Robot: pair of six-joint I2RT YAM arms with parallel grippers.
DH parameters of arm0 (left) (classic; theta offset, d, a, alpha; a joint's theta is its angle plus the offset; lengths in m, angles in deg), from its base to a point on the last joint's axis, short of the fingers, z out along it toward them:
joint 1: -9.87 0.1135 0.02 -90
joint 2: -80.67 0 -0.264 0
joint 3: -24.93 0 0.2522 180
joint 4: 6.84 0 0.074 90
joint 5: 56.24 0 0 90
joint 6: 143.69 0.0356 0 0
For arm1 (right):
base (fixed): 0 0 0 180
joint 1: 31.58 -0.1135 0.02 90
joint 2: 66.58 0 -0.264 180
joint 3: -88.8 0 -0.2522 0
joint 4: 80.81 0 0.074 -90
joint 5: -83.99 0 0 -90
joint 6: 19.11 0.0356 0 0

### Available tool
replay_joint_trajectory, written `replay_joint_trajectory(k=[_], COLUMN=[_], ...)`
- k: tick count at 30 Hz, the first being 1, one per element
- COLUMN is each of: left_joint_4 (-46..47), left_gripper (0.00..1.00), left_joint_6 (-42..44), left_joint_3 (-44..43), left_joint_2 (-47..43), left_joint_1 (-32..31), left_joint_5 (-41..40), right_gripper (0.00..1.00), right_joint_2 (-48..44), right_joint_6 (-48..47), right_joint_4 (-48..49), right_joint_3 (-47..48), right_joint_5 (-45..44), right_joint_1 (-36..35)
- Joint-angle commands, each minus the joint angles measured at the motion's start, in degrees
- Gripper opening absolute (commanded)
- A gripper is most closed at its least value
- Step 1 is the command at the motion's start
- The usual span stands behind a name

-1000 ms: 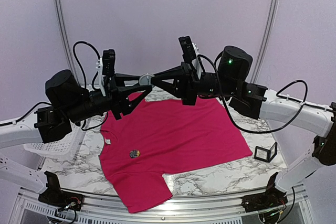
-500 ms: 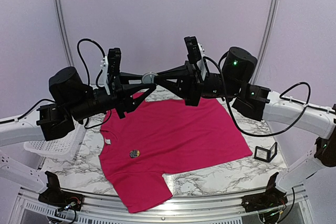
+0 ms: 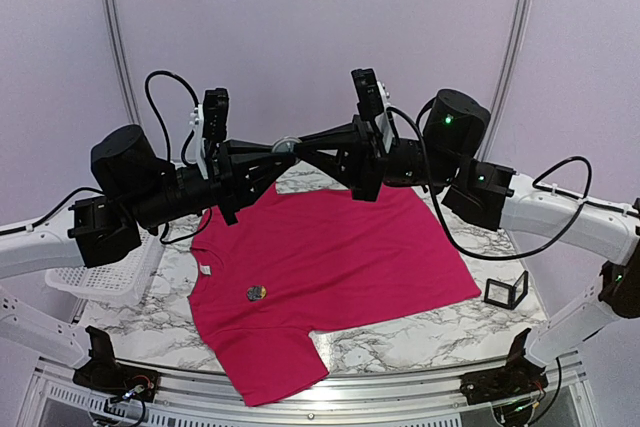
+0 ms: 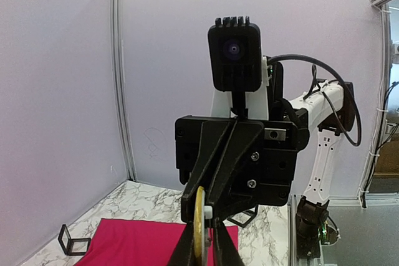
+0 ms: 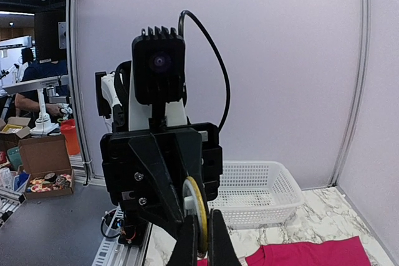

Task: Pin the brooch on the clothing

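The magenta-pink T-shirt (image 3: 330, 257) lies flat on the marble table, white neck label (image 3: 204, 269) at its left. It also shows low in the left wrist view (image 4: 137, 241) and the right wrist view (image 5: 305, 255). A round brooch (image 3: 285, 146), yellow-rimmed with a white back, is held in the air above the shirt's far edge. My left gripper (image 3: 280, 152) and right gripper (image 3: 294, 150) meet tip to tip, both shut on it. The brooch stands edge-on between the fingers in the left wrist view (image 4: 199, 222) and the right wrist view (image 5: 199, 216).
A second small round badge (image 3: 256, 293) sits on the shirt's chest. A white mesh basket (image 3: 100, 282) stands at the table's left edge, also in the right wrist view (image 5: 255, 191). A small black frame stand (image 3: 505, 290) sits at the right.
Both grippers have risen a little and shifted right together with the brooch between them. Over the last half second they hardly moved.
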Motion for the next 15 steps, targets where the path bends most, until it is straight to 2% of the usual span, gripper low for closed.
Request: replay_joint_trajectory(k=[1, 5, 15], left_joint_4=[0.5, 0.5, 0.5], left_gripper=[0.08, 0.13, 0.10], left_joint_6=[0.3, 0.7, -0.2], left_joint_3=[-1.0, 0.1, 0.1], left_joint_2=[-0.7, -1.1, -1.0], left_joint_1=[-0.2, -0.2, -0.2], left_joint_5=[-2.6, -7.2, -11.0], right_gripper=[0.00, 0.00, 0.00], right_joint_2=[-0.8, -1.2, -1.2], right_joint_6=[-0.8, -1.0, -1.5], right_joint_4=[0.9, 0.8, 0.5], right_joint_3=[0.3, 0.1, -0.3], right_joint_5=[0.2, 0.2, 1.1], right_joint_1=[-0.2, -0.2, -0.2])
